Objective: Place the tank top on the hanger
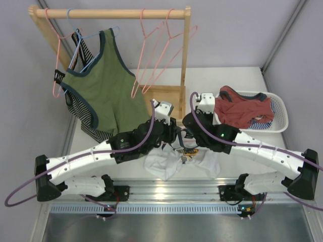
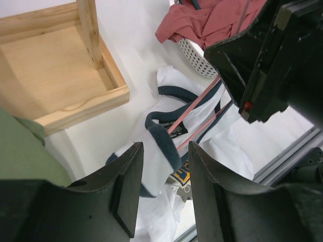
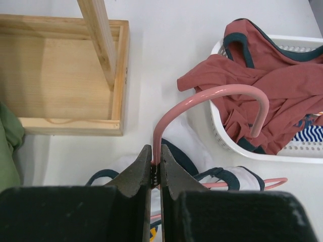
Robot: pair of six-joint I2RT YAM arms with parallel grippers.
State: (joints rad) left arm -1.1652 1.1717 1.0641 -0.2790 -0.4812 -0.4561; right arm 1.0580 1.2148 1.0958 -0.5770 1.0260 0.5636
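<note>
Lying crumpled on the table (image 1: 237, 80), the tank top (image 1: 162, 166) is at the near edge, just before the arm bases and under both wrists. Its white cloth is bunched, and the navy trim curls in loops on top of it.

The right gripper (image 3: 154, 157) has its jaws pressed together on the hanger (image 3: 212, 93): they pinch the pink wire at the neck, just under the hook. The hook stands up from the jaws and bends to the right, toward the basket (image 3: 218, 136). One pink arm of the hanger runs through a navy-trimmed strap of the tank top to the right of the gripper. In the left wrist view two pink wires go slanting over the tank top toward a navy loop; if they pass inside the neck opening, I cannot tell.

The left gripper (image 2: 165, 151) is just above the tank top with its jaws spread. A navy strap shows in the gap between them, but they do not close on it.

The red garment (image 3: 282, 85) fills the basket and hangs over its rim. Behind the tank top is the wooden base (image 3: 65, 65) of the rack (image 1: 113, 13). On the rail a green top (image 1: 103, 85) hangs at the left, with a striped garment (image 1: 93, 128) partly behind it, lower down.
</note>
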